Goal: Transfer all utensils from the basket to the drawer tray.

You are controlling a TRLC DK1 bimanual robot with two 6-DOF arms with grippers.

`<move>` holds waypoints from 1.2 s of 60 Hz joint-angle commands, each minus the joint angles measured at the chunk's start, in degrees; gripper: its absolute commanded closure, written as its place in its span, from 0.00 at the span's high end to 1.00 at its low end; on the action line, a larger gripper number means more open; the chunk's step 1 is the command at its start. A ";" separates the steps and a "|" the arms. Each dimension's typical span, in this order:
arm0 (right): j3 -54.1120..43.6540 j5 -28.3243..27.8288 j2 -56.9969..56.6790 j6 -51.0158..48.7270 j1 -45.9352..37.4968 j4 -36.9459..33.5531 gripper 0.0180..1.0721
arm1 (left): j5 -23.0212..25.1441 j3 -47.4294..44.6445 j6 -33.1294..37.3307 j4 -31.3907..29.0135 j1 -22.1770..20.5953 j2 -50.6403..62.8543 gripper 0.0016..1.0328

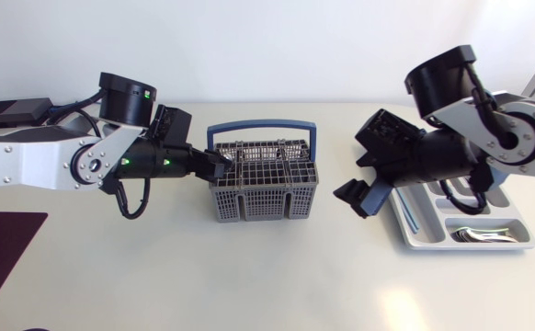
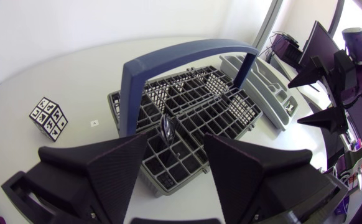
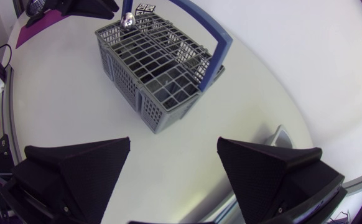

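The grey wire basket (image 1: pixel 263 184) with a blue handle (image 1: pixel 262 128) stands mid-table. My left gripper (image 1: pixel 221 165) is at its left rim, open. In the left wrist view a silver utensil end (image 2: pixel 167 129) stands up from a basket cell between the spread fingers of that gripper (image 2: pixel 178 146), touching neither. The grey drawer tray (image 1: pixel 415 221) lies at the right with silver utensils (image 1: pixel 483 236) in its near compartment. My right gripper (image 1: pixel 358 198) hangs open and empty between basket and tray. Ahead of the right gripper (image 3: pixel 173 149) are bare table and the basket (image 3: pixel 156 62).
A small cube with black-and-white markers (image 2: pixel 49 118) sits on the table beyond the basket. A dark purple mat (image 1: pixel 1 248) lies at the front left and a black box (image 1: pixel 15 112) at the back left.
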 commanded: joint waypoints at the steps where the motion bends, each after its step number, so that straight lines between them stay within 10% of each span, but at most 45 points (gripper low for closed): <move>1: 2.27 -0.34 2.84 3.02 2.26 1.67 0.96 | -0.61 -1.64 -1.30 1.49 -0.92 0.24 0.62; 72: 2.54 -0.07 10.58 4.17 8.06 6.50 0.96 | -1.93 2.58 -5.87 9.75 -1.36 10.44 0.25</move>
